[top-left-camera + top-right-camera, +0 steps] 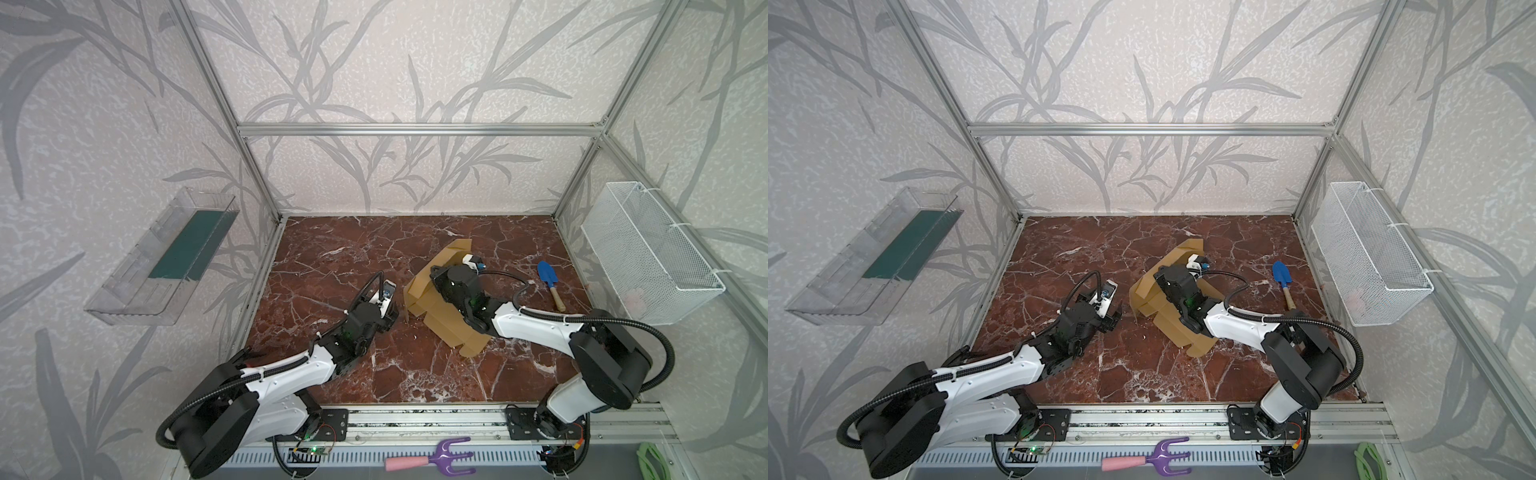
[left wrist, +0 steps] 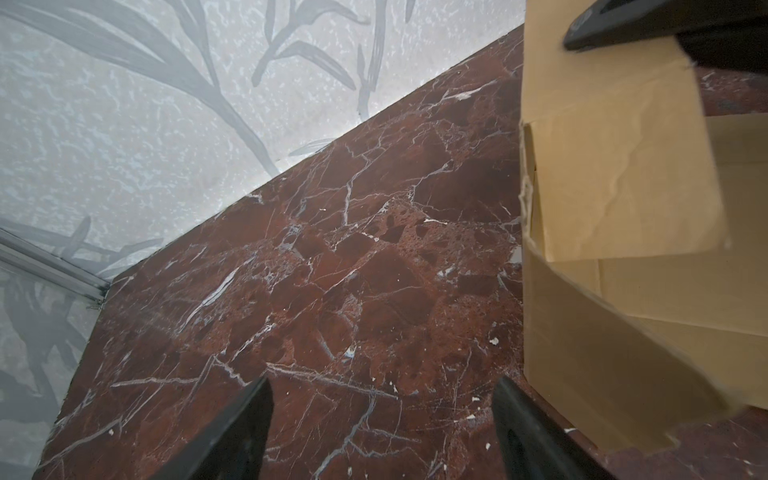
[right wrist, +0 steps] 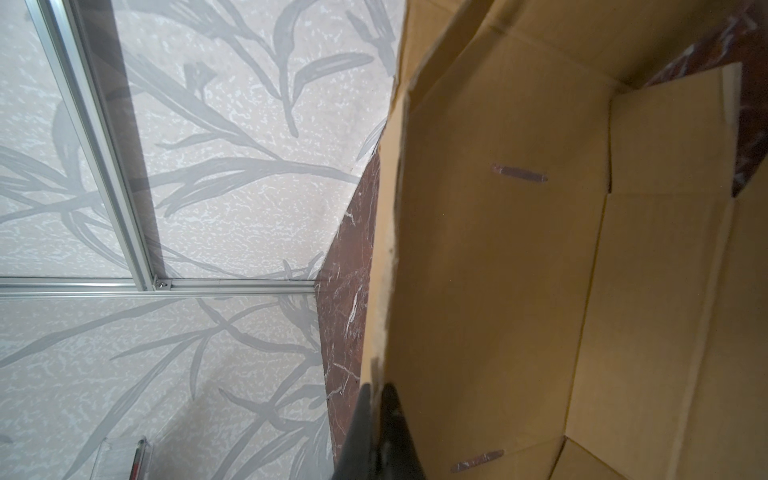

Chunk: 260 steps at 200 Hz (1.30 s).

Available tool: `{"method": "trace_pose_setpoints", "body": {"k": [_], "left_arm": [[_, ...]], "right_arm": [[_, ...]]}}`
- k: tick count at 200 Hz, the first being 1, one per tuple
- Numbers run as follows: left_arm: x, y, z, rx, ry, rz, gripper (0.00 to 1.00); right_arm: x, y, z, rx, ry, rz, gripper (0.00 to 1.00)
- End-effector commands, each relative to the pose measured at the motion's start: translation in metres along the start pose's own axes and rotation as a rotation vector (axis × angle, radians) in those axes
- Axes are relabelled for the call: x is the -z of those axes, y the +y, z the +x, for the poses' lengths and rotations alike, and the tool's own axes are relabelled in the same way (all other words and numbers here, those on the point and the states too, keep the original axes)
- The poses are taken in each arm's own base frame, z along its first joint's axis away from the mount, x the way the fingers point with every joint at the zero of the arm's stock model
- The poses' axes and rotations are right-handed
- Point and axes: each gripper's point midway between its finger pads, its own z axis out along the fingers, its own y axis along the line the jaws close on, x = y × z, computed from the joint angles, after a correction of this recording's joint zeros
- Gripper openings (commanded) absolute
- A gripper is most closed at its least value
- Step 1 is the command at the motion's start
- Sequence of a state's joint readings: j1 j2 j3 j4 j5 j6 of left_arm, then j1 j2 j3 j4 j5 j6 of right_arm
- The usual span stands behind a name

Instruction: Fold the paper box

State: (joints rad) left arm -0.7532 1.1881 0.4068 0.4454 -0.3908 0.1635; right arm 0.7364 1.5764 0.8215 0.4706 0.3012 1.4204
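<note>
— On the marble tabletop, right of centre: paper box, plain tan, partly folded, one wall raised.
— And the right gripper?
— Bent over the box from the right, pinched tight on a raised edge.
— And the left gripper?
— Low over marble just beside the box, fingers spread wide, clear of the cardboard.
— Round about?
— Blue trowel to the right, well apart; white mesh basket and clear tray on the side walls; purple hand rake on the front rail.
</note>
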Motion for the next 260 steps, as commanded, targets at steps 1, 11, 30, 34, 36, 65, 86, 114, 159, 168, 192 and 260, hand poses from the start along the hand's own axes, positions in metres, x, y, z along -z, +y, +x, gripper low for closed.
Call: {"method": "trace_pose_setpoints", "body": {"k": [1,11,30,34,36,65,86,114,159,168,192,260], "left_arm": [[-0.004,0.0,-0.021,0.056,-0.062,0.008,0.84],[-0.005,0.0,-0.021,0.07,-0.066,0.012,0.84],[-0.006,-0.002,-0.023,0.111,-0.085,0.039,0.84],[-0.006,-0.003,-0.023,0.114,-0.087,0.05,0.84],[-0.007,-0.004,-0.023,0.115,-0.088,0.055,0.84],[-0.012,-0.011,-0.02,0.13,-0.086,0.087,0.84],[-0.019,-0.015,-0.018,0.128,-0.077,0.094,0.84],[-0.026,-0.018,-0.018,0.128,-0.081,0.095,0.84],[-0.033,-0.024,-0.022,0.155,-0.112,0.114,0.84],[-0.034,-0.027,-0.022,0.159,-0.116,0.125,0.84],[-0.038,-0.03,-0.023,0.167,-0.119,0.133,0.84],[-0.04,-0.035,-0.029,0.197,-0.152,0.155,0.84]], "right_arm": [[-0.001,-0.031,0.005,0.031,0.019,0.08,0.0],[0.0,-0.032,0.004,0.031,0.015,0.08,0.0],[0.001,-0.032,0.004,0.029,0.016,0.079,0.0],[0.001,-0.032,0.004,0.03,0.016,0.079,0.0],[0.001,-0.032,0.004,0.029,0.017,0.079,0.0],[0.0,-0.034,0.006,0.024,0.025,0.079,0.0],[0.001,-0.033,0.006,0.019,0.025,0.076,0.0],[0.002,-0.033,0.005,0.021,0.024,0.073,0.0],[0.0,-0.035,0.007,0.018,0.03,0.075,0.0],[-0.001,-0.035,0.008,0.019,0.033,0.075,0.0],[-0.002,-0.036,0.009,0.017,0.037,0.076,0.0],[-0.003,-0.038,0.011,0.012,0.043,0.081,0.0]]}}
